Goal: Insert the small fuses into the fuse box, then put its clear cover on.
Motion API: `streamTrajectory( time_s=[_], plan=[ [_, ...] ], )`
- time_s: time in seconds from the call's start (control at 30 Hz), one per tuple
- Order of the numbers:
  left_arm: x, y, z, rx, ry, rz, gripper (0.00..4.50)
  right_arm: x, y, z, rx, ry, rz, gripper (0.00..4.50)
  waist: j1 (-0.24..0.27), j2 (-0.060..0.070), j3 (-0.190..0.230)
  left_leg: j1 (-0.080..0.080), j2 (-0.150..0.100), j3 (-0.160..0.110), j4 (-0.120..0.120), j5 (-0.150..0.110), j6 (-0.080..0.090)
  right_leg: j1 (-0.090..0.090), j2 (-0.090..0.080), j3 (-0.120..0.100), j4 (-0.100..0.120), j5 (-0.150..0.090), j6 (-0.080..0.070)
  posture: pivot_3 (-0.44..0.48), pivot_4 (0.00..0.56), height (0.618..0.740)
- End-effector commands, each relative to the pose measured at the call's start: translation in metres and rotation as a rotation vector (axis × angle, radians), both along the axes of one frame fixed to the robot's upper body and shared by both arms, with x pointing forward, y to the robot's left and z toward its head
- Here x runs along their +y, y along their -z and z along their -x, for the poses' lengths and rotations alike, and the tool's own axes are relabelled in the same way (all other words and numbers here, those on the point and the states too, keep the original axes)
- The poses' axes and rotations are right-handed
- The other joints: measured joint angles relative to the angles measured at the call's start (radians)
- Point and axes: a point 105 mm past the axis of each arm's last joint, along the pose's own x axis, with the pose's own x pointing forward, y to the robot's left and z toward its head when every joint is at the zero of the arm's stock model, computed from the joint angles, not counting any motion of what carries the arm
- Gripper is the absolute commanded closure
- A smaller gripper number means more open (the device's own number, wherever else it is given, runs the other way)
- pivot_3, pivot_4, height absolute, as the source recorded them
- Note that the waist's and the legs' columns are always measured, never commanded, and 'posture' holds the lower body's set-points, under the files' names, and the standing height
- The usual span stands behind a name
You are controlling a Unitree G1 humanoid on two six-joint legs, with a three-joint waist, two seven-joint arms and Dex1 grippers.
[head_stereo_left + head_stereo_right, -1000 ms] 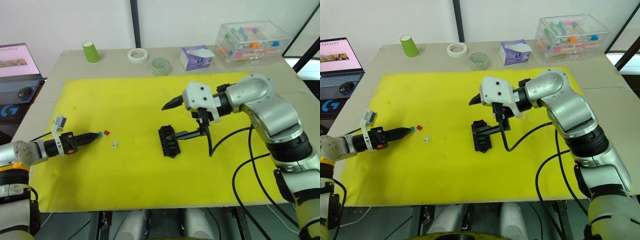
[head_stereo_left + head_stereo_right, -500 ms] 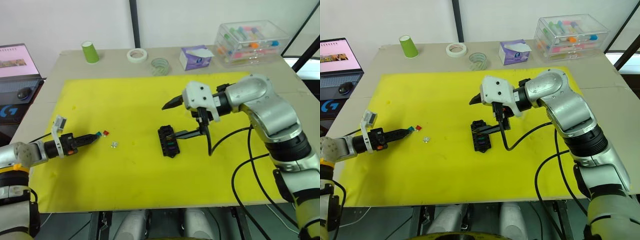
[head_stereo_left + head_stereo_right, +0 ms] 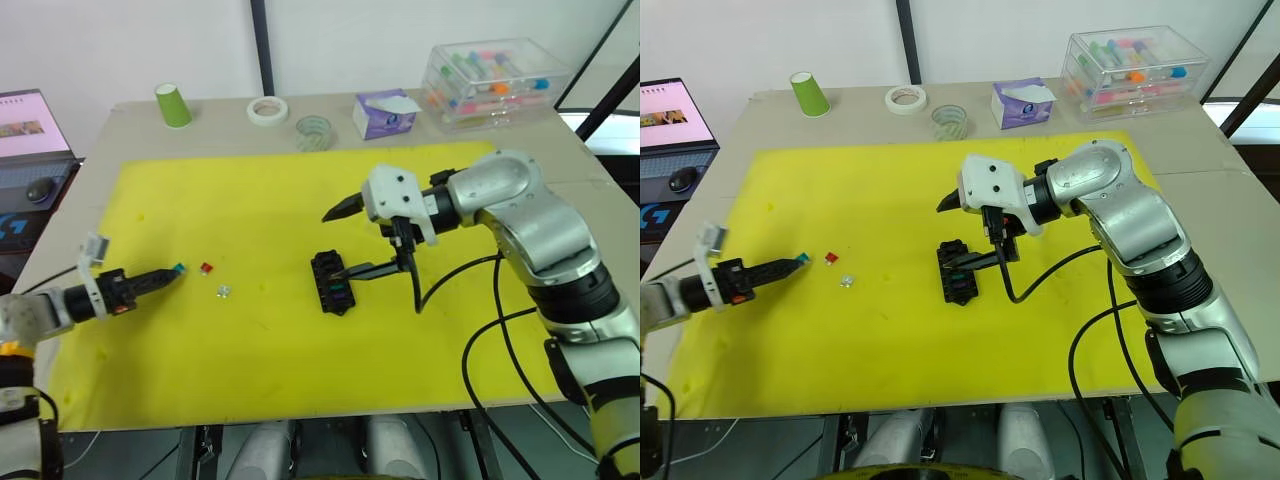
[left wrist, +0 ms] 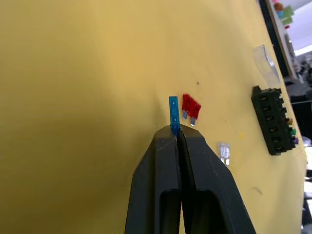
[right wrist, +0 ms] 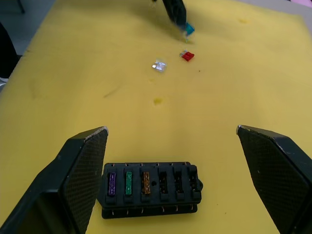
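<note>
Fuse box: black block lying on the yellow mat, near the middle of the counter; in the right wrist view three slots carry fuses (purple, green, brownish) and the other slots look empty.
Left pincer: fingers pressed together on a blue fuse, held only by its lower end; most of the fuse stands out past the tips.
Right pincer: fingers spread wide, held well above the fuse box, not touching it as far as I can see.
Loose fuses: a red fuse and a clear fuse lie on the mat just beside the left pincer, well apart from the box.
Clear cover: probably the clear piece on the mat beyond the box in the left wrist view; I am not sure.
Risk 1: the grip on the blue fuse is very shallow, so it may twist or drop on the way to the box.
Risk 2: if the blades do not line up with an empty slot, pushing may bend them or shove the box aside, since nothing clamps it now.
Risk 3: the right pincer's fingers are held above the box, so the two arms may collide there.
Risk 4: the red fuse lies just beside the blue one, and a low sweep could knock it away.
</note>
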Motion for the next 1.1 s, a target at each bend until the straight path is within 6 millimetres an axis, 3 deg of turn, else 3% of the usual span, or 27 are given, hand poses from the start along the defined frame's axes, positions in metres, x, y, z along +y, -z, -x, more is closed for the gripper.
streamTrajectory(
  time_s=[0.03,0.13,0.27,0.43,0.47,0.53,0.67,1.1],
  plan=[
    [-0.018,-0.047,0.011,-0.197,0.132,-0.051,4.47,-0.002,-0.013,0.002,-0.03,0.003,-0.025,0.0,0.003,0.0,0.0,0.0,0.0,0.0,0.0,0.0,0.0,0.0,0.0,0.0,0.0,0.0,0.0,0.0,0.15,0.74],
    [-0.057,-0.071,0.032,-0.326,0.327,-0.122,4.47,-0.004,-0.019,0.001,0.007,0.034,-0.064,0.0,0.013,0.0,0.0,0.0,0.0,0.0,0.0,0.0,0.0,0.001,0.0,0.0,-0.001,0.0,0.0,0.0,0.15,0.74],
    [-0.111,-0.078,0.057,-0.442,0.56,-0.217,4.47,-0.002,-0.031,0.01,0.139,0.045,-0.139,0.0,0.023,0.0,0.0,0.0,0.0,0.0,0.0,0.0,0.0,0.002,0.0,0.001,-0.004,0.0,0.0,0.0,0.15,0.74],
    [-0.154,-0.086,0.069,-0.607,0.703,-0.276,4.47,0.001,-0.038,0.023,0.214,0.014,-0.144,0.0,0.023,0.0,0.0,0.0,0.0,0.001,0.0,0.0,0.0,0.003,0.0,0.001,-0.006,0.0,0.0,0.0,0.15,0.74],
    [-0.16,-0.086,0.069,-0.629,0.726,-0.296,4.49,0.002,-0.04,0.027,0.229,-0.001,-0.149,0.2,0.024,0.0,0.0,0.0,0.0,0.001,0.001,0.0,0.0,0.003,0.0,0.001,-0.006,0.0,0.0,0.0,0.15,0.74],
    [-0.169,-0.084,0.066,-0.668,0.752,-0.336,4.5,0.002,-0.043,0.033,0.251,-0.026,-0.151,0.68,0.024,0.0,0.0,0.0,0.0,0.001,0.0,0.0,0.0,0.004,0.0,0.001,-0.006,0.0,0.0,0.0,0.15,0.74],
    [-0.18,-0.085,0.065,-0.713,0.785,-0.338,4.5,0.003,-0.04,0.034,0.279,-0.015,-0.123,2.06,0.024,0.0,0.0,0.0,0.0,0.001,0.0,0.0,0.0,0.003,0.0,0.001,-0.006,0.0,0.0,0.0,0.15,0.74],
    [-0.197,-0.088,0.046,-0.774,0.81,-0.321,4.5,0.015,-0.032,0.036,0.35,0.0,-0.059,2.06,0.024,0.0,0.0,0.0,0.0,0.001,0.0,0.0,0.0,0.003,0.0,0.001,-0.007,0.0,0.0,0.0,0.15,0.74]
  ],
)
